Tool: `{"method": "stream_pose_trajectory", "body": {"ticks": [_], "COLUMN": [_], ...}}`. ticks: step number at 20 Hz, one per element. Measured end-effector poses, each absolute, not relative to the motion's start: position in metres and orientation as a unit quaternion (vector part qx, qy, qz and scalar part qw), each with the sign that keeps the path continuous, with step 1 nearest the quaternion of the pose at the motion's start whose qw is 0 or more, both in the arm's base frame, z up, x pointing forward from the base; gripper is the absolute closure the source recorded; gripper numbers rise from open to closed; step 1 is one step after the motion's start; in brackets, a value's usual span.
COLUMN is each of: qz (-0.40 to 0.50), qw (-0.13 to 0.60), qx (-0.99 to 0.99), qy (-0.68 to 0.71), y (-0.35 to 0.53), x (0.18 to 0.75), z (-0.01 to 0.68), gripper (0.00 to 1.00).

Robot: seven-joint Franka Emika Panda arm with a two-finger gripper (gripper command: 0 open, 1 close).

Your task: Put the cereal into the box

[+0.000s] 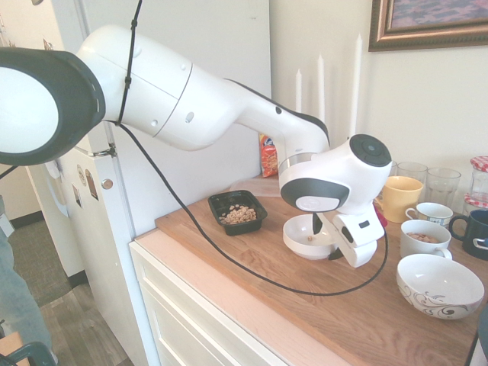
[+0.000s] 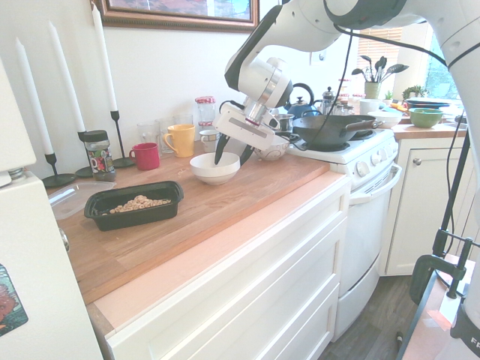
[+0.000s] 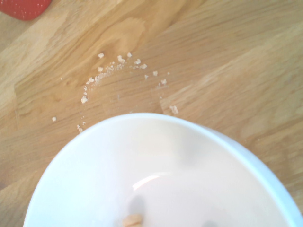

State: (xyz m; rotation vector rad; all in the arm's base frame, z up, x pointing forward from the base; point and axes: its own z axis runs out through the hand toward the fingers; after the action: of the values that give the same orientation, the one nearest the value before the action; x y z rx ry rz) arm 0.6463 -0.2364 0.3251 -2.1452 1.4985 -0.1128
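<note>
The cereal [image 1: 238,215] [image 2: 139,202] is a small heap of tan rings lying in the box [image 1: 216,203] [image 2: 169,195], a shallow black tray on the wooden counter. My gripper [image 1: 326,239] [image 2: 232,156] hangs over a white bowl [image 1: 299,242] [image 2: 206,174] to one side of the box. Its dark fingers stand open, either side of the bowl's rim, with nothing between them. In the wrist view the bowl [image 3: 189,165] fills the lower half, with one cereal piece [image 3: 133,220] inside. Crumbs [image 3: 118,64] lie on the wood beyond it.
A yellow mug [image 2: 180,139], a red mug [image 2: 145,155], glasses and candlesticks [image 2: 118,139] stand behind the bowl. White cups [image 1: 424,239] and a patterned bowl [image 1: 438,284] sit beside it. A clear lid [image 2: 69,201] lies by the box, near an orange snack bag [image 1: 268,156]. The stove with a pan [image 2: 330,129] borders the counter.
</note>
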Motion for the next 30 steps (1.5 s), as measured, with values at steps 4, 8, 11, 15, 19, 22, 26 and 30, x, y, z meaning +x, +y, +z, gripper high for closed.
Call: {"method": "stream_pose_trajectory", "body": {"ticks": [4, 8, 11, 15, 19, 22, 26, 30], "qz": [-0.045, -0.045, -0.043, -0.043, -0.044, -0.045, -0.046, -0.047], "qw": [0.258, 0.257, 0.253, 0.249, 0.247, 0.246, 0.242, 0.239], "qx": [-0.791, -0.791, -0.791, -0.79, -0.79, -0.791, -0.791, -0.792], "qy": [0.553, 0.554, 0.555, 0.559, 0.559, 0.559, 0.56, 0.56], "y": [-0.236, -0.234, -0.23, -0.23, -0.232, -0.232, -0.231, -0.23], "x": [0.647, 0.648, 0.649, 0.649, 0.648, 0.648, 0.648, 0.649], "z": [0.328, 0.329, 0.33, 0.332, 0.334, 0.336, 0.34, 0.342], "gripper": [0.0, 0.0, 0.0, 0.0, 0.0, 0.0, 0.0, 0.0]}}
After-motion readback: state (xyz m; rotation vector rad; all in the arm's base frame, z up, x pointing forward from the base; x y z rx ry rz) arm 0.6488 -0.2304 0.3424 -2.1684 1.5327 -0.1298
